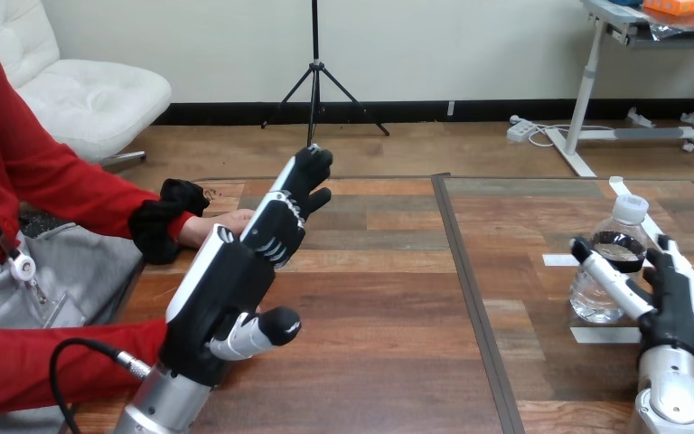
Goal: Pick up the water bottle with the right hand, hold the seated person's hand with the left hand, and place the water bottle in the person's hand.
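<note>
Head view, task status. The water bottle [592, 298] stands upright on the table [389, 298], close to the right edge and on the panel right of the dark seam, with its white cap [630, 208] on and white tape marks [601, 334] just beside its base. The right hand [673, 303] is at the bottle's right side. It is spread wide: the thumb [610, 274] is stretched across the bottle's front and the other fingers stand straight up just beside it. Nothing looks curled round the bottle and its base sits on the wood, so I judge the pick as approached but not made. The left hand [235, 271] is raised over the left half of the table with its fingers straight and slack and its thumb out to the side, holding nothing. The person's hand [221, 226] rests at the left edge and reaches in over the table. It is partly hidden behind the robot's left hand, and I cannot tell whether the two touch. No robot finger is visibly wrapped round it, so I count the hold as not done. By this reckoning nothing is completed. Left to do: close on the bottle and lift it, take the person's hand, carry the bottle across the seam to the left edge, and set it in that hand.
</note>
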Robot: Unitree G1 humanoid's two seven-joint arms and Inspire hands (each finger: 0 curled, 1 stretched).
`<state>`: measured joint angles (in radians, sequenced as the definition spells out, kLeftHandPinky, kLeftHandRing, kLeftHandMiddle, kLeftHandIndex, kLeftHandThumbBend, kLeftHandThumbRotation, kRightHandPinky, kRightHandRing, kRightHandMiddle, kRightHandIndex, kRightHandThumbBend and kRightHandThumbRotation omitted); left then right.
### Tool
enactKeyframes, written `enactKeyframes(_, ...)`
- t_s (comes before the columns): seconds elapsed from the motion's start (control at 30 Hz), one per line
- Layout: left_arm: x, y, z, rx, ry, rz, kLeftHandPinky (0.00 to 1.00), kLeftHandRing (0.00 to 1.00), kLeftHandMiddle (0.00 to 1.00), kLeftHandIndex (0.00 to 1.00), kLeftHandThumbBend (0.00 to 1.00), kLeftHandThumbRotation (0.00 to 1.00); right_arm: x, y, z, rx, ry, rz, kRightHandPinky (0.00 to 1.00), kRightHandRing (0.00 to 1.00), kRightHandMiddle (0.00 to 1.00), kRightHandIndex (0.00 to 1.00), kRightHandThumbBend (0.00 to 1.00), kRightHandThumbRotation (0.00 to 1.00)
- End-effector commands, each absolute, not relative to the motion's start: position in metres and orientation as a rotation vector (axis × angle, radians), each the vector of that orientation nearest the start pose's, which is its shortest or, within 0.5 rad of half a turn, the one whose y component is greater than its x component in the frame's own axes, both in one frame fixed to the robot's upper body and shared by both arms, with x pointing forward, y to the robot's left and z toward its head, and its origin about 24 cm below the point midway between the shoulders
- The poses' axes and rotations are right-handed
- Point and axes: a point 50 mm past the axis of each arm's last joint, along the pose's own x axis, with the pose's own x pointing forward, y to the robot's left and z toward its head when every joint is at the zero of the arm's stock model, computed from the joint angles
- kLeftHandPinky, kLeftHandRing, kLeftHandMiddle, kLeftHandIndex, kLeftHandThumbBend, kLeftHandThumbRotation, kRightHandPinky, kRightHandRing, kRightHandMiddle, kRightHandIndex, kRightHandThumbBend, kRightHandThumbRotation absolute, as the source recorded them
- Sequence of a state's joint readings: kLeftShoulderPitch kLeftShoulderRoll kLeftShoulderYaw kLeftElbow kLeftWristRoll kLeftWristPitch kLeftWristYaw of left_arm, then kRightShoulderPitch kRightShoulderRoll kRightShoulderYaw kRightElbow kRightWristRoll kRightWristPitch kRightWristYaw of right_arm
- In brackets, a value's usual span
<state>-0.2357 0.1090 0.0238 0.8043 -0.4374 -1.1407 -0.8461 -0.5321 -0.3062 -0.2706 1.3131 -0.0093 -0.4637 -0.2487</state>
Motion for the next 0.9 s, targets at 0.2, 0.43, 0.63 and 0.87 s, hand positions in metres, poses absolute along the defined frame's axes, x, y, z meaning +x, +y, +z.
enactKeyframes(0.2, 0.2541, 0.1667, 0.0472, 0.058, -0.702, -0.523, 0.95, 1.00, 1.00, 1.00, 1.00, 0.78, 0.3195, -0.2642, 0.0070, -0.130, 0.151, -0.576, 0.49, 0.55, 0.57, 0.57, 0.95, 0.03)
enactKeyframes(0.43, 0.2540, 0.1650, 0.0491, 0.033, -0.721, -0.534, 0.95, 1.00, 1.00, 1.00, 1.00, 0.76, 0.3200, -0.2641, 0.0067, -0.124, 0.165, -0.599, 0.40, 0.44, 0.48, 0.47, 0.94, 0.00)
enactKeyframes(0.63, 0.2541, 0.1632, 0.0502, 0.019, -0.730, -0.544, 0.95, 1.00, 1.00, 1.00, 1.00, 0.76, 0.3202, -0.2646, 0.0067, -0.123, 0.173, -0.612, 0.36, 0.39, 0.42, 0.41, 0.93, 0.00)
enactKeyframes(0.87, 0.2542, 0.1576, 0.0523, -0.017, -0.750, -0.558, 0.95, 1.00, 1.00, 1.00, 1.00, 0.75, 0.3200, -0.2662, 0.0062, -0.112, 0.187, -0.627, 0.37, 0.40, 0.40, 0.35, 0.89, 0.00)
